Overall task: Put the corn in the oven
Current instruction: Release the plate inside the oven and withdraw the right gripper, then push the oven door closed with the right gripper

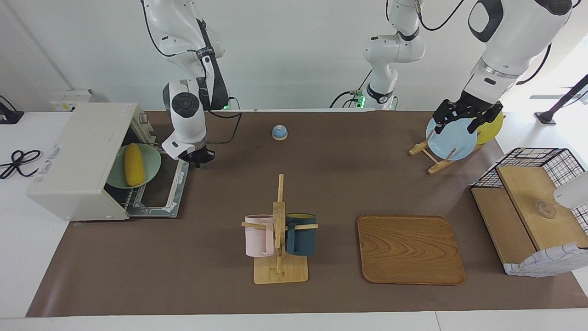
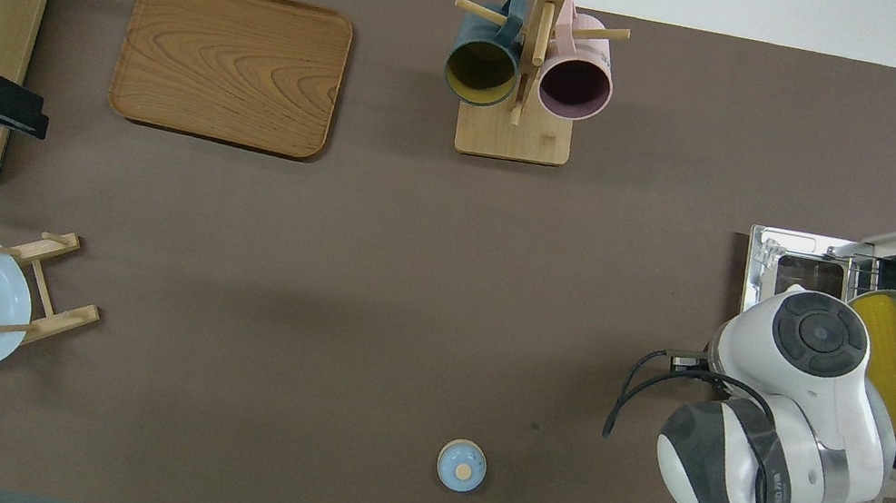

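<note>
Corn (image 1: pixel 133 164) on a plate (image 1: pixel 152 163) inside the oven (image 1: pixel 80 158), right gripper (image 1: pixel 198 158) above its open door (image 1: pixel 164 186).

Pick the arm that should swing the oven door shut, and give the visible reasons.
Right. The right gripper, shut and empty, hangs beside the oven's lowered door, with the corn on a green plate inside. The left gripper waits, open, over the plate rack at the table's left-arm end.

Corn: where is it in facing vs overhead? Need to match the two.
Facing view: the corn lies on a green plate in the oven's open mouth, at the picture's left edge, mid-height.
Overhead view: the corn lies on the same plate, at the right edge, partly covered by the right arm.
Shared landmark: the oven's lowered door.
</note>
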Available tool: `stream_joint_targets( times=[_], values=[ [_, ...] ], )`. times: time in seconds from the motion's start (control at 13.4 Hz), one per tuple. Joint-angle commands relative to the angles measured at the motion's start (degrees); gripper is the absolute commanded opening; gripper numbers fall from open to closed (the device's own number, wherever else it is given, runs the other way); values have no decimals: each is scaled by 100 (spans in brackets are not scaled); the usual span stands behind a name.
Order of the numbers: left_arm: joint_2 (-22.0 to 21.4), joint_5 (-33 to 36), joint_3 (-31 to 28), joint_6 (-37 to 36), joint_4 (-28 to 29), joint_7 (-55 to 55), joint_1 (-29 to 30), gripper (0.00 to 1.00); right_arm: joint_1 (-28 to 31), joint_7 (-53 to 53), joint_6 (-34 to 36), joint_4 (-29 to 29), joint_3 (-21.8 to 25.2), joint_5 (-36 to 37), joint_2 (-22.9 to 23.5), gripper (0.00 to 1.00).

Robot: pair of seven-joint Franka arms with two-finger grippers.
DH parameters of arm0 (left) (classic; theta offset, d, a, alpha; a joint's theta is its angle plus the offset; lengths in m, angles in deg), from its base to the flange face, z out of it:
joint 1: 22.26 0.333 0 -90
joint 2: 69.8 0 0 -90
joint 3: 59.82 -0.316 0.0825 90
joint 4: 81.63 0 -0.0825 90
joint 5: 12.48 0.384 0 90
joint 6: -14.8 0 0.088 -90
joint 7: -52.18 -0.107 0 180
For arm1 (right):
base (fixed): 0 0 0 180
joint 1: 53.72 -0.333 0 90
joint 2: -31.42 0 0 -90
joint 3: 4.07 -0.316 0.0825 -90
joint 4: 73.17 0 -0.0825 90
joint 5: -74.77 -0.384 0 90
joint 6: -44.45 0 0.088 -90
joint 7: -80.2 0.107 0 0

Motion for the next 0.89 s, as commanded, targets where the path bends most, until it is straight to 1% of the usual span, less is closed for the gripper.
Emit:
stream_joint_targets(
  times=[0.0,0.15,0.67,0.82],
  values=[
    [-71,33,21,-86,49,4,22,100,92,31,-209,-379,-22,-78,-282,0],
    [-71,33,21,-86,49,4,31,100,92,31,-235,-484,-13,-70,-326,0],
    [-71,33,21,-86,49,4,31,100,355,-21,-227,-493,-4,9,-326,0],
    [-71,33,21,-86,49,4,31,100,347,-13,-200,-485,4,18,-326,0]
  ],
)
